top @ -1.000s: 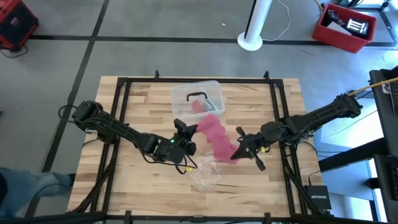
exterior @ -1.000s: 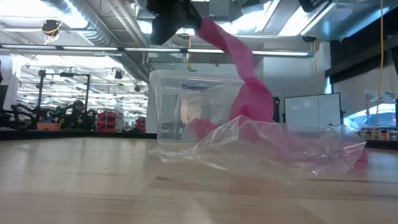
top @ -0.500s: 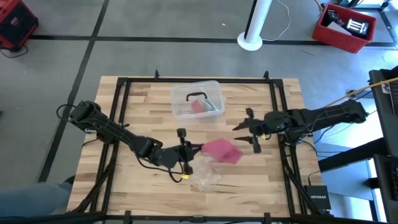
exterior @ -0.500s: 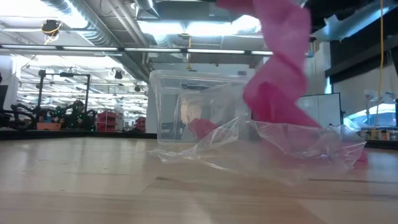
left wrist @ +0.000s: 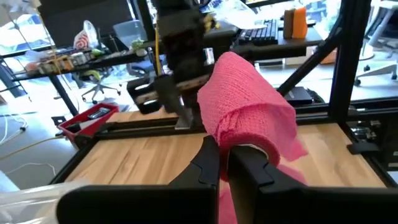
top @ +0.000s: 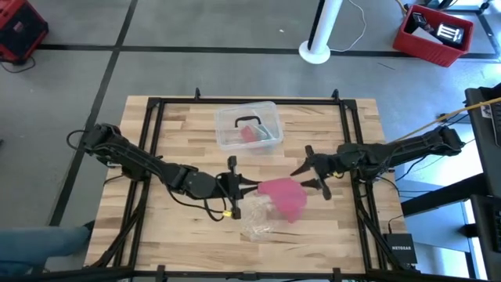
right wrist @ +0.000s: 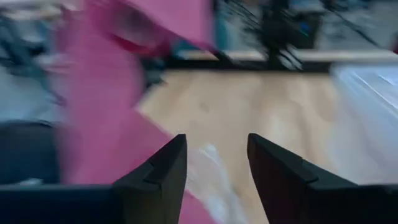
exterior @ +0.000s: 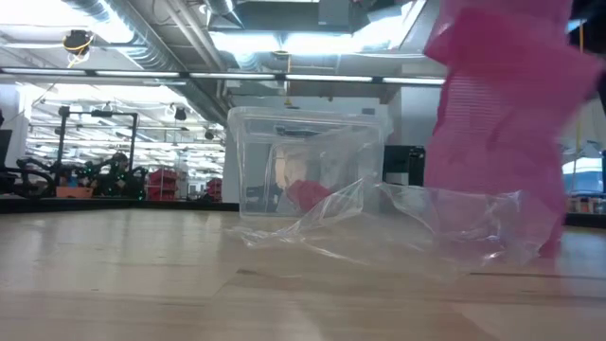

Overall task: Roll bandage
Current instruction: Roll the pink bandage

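Note:
The pink bandage (top: 283, 196) hangs bunched at the table's middle, with my left gripper (top: 244, 188) shut on it. In the left wrist view the strip (left wrist: 249, 106) loops in a loose coil over the fingertips of that gripper (left wrist: 227, 158). The low view shows the bandage (exterior: 502, 123) hanging in folds down behind the wrapper. My right gripper (top: 313, 171) stands open just right of the bandage and touches nothing. Its wrist view has pink cloth (right wrist: 106, 124) to one side of that gripper (right wrist: 216, 165), not between the fingers. My left gripper pinches the bandage between its two shut fingers, at the inner part of the loose coil (left wrist: 239, 140), which wraps over the fingertips. The fingers lie about level and point toward the table's right. The rest hangs slack below; whether its lower end rests on the table I cannot tell.
A clear plastic box (top: 248, 125) with pink and green contents stands at the far middle. A crumpled clear wrapper (top: 258, 221) lies near the front, just below the bandage. Black frame rails (top: 153, 157) run along the table's left and right sides.
My right gripper has let go of the bandage's lower end, opened and drawn back toward the far side. My left gripper has rolled its wrist, risen and shifted rightward. The bandage, earlier stretched between both grippers, now bunches in a coil at the left fingertips.

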